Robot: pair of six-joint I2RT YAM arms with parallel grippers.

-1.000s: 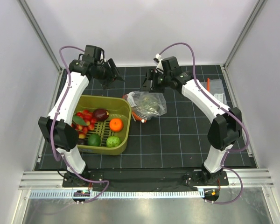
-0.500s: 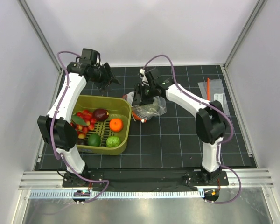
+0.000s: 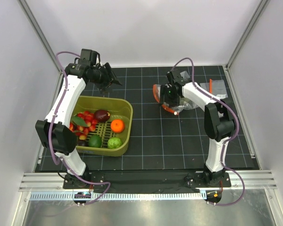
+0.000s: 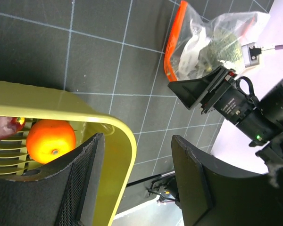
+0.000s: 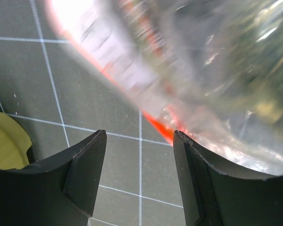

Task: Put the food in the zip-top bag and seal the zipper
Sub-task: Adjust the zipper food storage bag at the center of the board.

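Observation:
The clear zip-top bag (image 3: 183,100) lies right of centre on the mat, its orange-red zipper (image 3: 157,93) facing left. A pale-green mottled piece (image 4: 225,41) shows inside it. My right gripper (image 3: 170,94) hangs over the bag's mouth, open. In the right wrist view the blurred bag (image 5: 217,70) and zipper (image 5: 156,125) sit just beyond the open gripper (image 5: 139,141), with nothing clamped. The orange (image 3: 117,125), a dark red-purple fruit (image 3: 102,115) and a pale-green fruit (image 3: 114,142) lie in the olive basket (image 3: 127,109). My left gripper (image 3: 108,77) is open and empty above the basket's far rim (image 4: 127,141).
Small red pieces (image 3: 85,125) and a dark green fruit (image 3: 95,141) also fill the basket. A second clear bag (image 3: 218,89) with an orange strip lies at the back right. White walls with metal frame posts close in the black gridded mat (image 3: 170,141).
The bag has shifted right and back, from beside the basket to right of centre, together with my right gripper. The left gripper has barely moved.

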